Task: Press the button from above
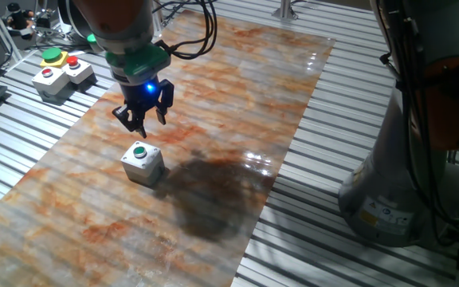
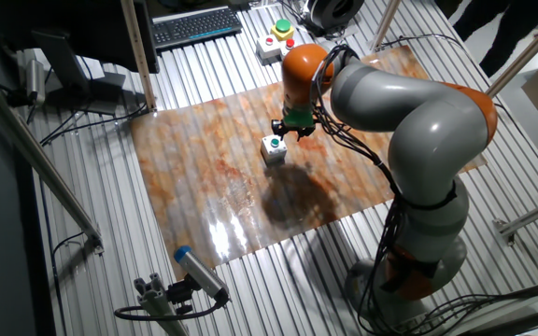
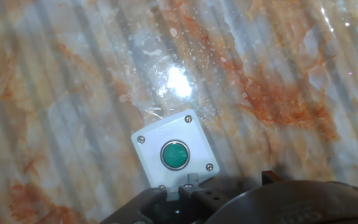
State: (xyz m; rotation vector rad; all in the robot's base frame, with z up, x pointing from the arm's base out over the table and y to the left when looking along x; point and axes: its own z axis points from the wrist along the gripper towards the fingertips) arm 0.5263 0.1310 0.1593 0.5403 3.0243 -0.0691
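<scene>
One fixed view: small round green push-button with a dark ring (image 1: 139, 151), capping a light-grey square plastic box (image 1: 143, 165), standing on a marbled orange-and-white glossy sheet (image 1: 213, 119) laid over the ribbed metal table (image 1: 325, 119). Dark two-finger gripper with a blue lamp (image 1: 143, 119) hangs above the sheet, clear of the box, not touching it. The button lies just beside and below the fingertips, slightly nearer the camera; judged, the coming move is a short shift toward the near side, then straight down. Far left: two grey boxes with red buttons (image 1: 60, 73) and a yellow-based green button (image 1: 52, 56), close together

The other fixed view: the same grey box with its green button (image 2: 272, 143) near the middle of the sheet; the gripper (image 2: 294, 129) just to its right and farther back, apart from it; grey-and-orange arm (image 2: 409, 121) reaching in from the right. Keyboard (image 2: 194, 25) at the far edge

Hand view: button (image 3: 174, 155) low in the middle of the picture, box square-on with four corner screws, a bright lamp reflection (image 3: 178, 81) on the sheet beyond it. Dark gripper parts at the bottom edge; the fingertips are not plainly shown

State of fingers: apart, about half open; nothing is held
</scene>
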